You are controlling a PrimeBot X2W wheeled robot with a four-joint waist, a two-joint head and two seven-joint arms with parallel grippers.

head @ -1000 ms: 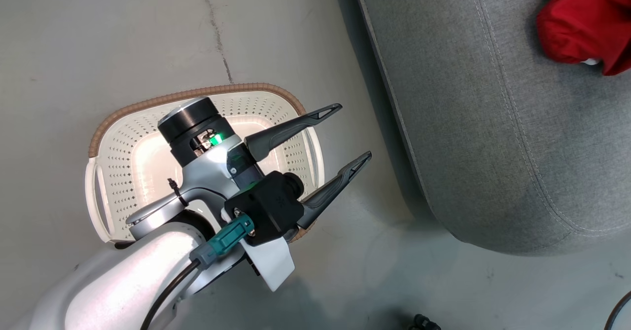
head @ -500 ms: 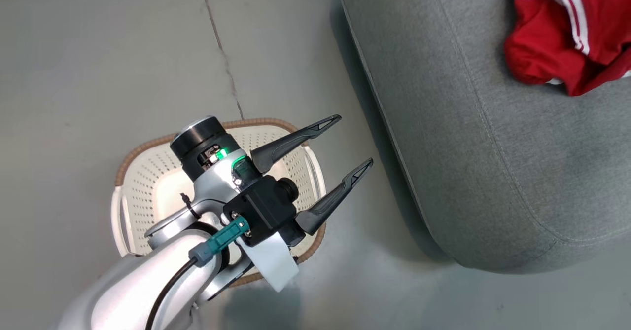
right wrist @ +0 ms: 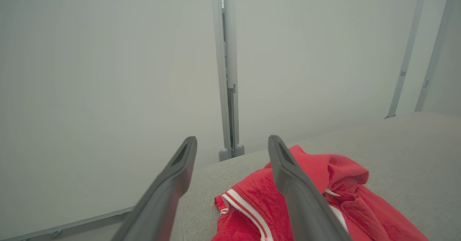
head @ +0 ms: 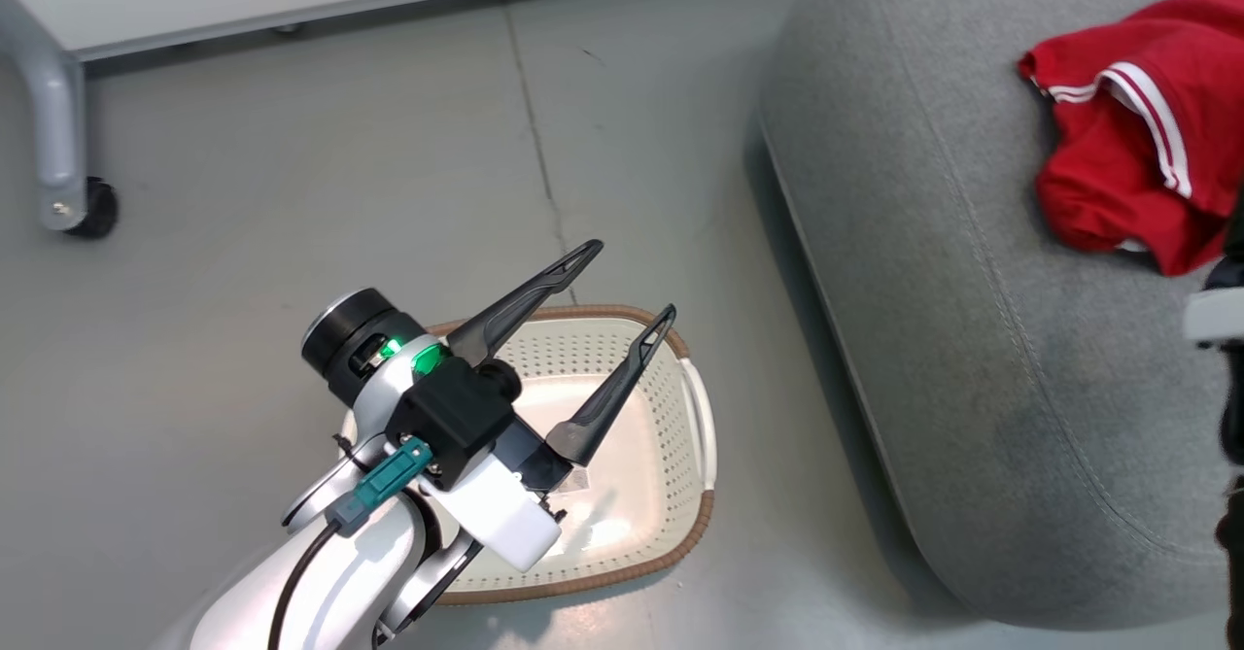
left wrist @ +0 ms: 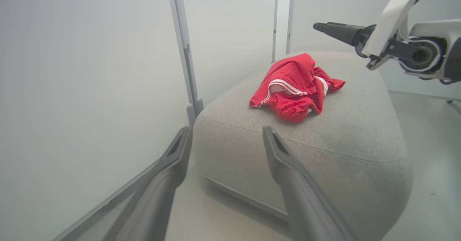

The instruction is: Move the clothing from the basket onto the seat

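- Head view: clothing [head: 1127,174] is seen heaped on the seat [head: 923,290], well apart from the basket [head: 702,519].
- Wide apart are found the right jaws, near the clothing, and the left jaws, above the basket.
- Fabric could be snagged by the right jaws, if swung low, and dragged off the seat.

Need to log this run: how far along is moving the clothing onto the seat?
Done: the clothing lies crumpled on the seat, and the basket shows no clothing inside, though the left arm hides part of it. In hand: nothing; the left gripper over the basket and the right gripper above the clothing are both open. Left: probably nothing, unless something hides under the arm.
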